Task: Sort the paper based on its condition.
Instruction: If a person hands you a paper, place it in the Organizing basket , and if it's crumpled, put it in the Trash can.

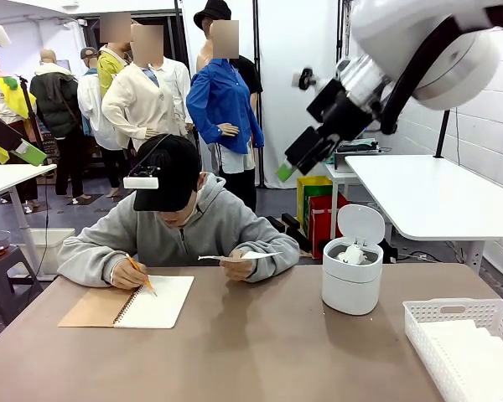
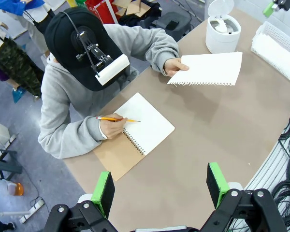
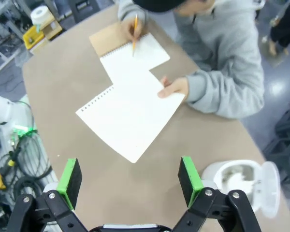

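The left jaws are seen released and empty, their green pads (image 2: 104, 193) set wide apart, and they are held high over the near part of the counter (image 2: 198, 145). The right jaws are also released, with nothing between the pads (image 3: 70, 176); in the front view they are carried up in the air, well apart from everything on the counter.

Beneath the right jaws, a sheet of paper (image 3: 130, 116) is held flat just above the counter by one hand (image 3: 173, 88) of the person (image 1: 193, 230) seated at the far side. The sheet is smooth, with a row of torn binding holes along one edge. Beside it, a spiral-bound notebook (image 1: 151, 301) is laid open on the counter, its brown cover folded out to the side. A pencil (image 1: 140, 274) is held to the blank page by the person's other hand (image 1: 127, 275).

Farther toward the robot's right, a round white bin (image 1: 352, 289) is stood with its lid (image 1: 360, 224) tipped up, and a crumpled white wad (image 1: 350, 254) is seen inside. At the near right corner, a white slotted basket (image 1: 453, 314) is placed, with smooth sheets (image 1: 478, 356) lying flat in it.
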You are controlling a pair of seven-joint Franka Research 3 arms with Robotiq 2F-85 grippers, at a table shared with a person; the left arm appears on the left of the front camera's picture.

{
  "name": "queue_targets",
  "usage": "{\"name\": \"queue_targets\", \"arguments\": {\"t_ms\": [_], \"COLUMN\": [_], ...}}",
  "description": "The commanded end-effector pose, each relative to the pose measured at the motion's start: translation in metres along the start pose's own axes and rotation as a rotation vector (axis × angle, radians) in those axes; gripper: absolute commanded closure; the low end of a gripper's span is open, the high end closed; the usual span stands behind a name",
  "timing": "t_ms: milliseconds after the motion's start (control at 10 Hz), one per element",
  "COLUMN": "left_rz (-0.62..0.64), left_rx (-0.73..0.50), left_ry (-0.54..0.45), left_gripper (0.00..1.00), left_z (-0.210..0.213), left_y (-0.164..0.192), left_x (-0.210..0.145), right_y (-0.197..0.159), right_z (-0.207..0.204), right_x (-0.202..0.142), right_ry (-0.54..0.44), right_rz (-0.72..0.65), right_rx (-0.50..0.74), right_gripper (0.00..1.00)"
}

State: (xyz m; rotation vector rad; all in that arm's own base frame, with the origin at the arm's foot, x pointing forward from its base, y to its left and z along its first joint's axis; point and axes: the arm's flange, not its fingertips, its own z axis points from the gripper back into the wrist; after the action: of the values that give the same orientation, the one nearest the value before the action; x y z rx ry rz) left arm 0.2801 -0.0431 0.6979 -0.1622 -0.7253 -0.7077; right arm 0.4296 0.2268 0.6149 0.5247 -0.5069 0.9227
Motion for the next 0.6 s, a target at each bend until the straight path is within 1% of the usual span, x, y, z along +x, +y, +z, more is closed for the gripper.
{"name": "queue_targets", "arguments": {"t_ms": [0, 200, 300, 400, 500], "left_rz": [0.003, 0.003, 0.003, 0.003, 0.003], "left_rx": [0.0, 0.0, 0.0, 0.0, 0.0], "left_ry": [-0.001, -0.001, -0.001, -0.001, -0.001], "left_gripper": [0.0, 0.0, 0.0, 0.0, 0.0], "left_z": [0.0, 0.0, 0.0, 0.0, 0.0], "left_y": [0.001, 0.001, 0.001, 0.001, 0.001], "left_x": [-0.001, -0.001, -0.001, -0.001, -0.001], "right_y": [-0.009, -0.027, -0.036, -0.046, -0.048], "right_z": [-0.021, -0.053, -0.07, -0.088, -0.1], "right_x": [0.007, 0.001, -0.002, -0.006, -0.009], "right_ry": [0.092, 0.208, 0.246, 0.267, 0.256], "right_rz": [-0.158, -0.385, -0.512, -0.647, -0.633], "right_rx": [0.041, 0.102, 0.098, 0.126, 0.117], "right_gripper": [0.0, 0.0, 0.0, 0.0, 0.0]}}
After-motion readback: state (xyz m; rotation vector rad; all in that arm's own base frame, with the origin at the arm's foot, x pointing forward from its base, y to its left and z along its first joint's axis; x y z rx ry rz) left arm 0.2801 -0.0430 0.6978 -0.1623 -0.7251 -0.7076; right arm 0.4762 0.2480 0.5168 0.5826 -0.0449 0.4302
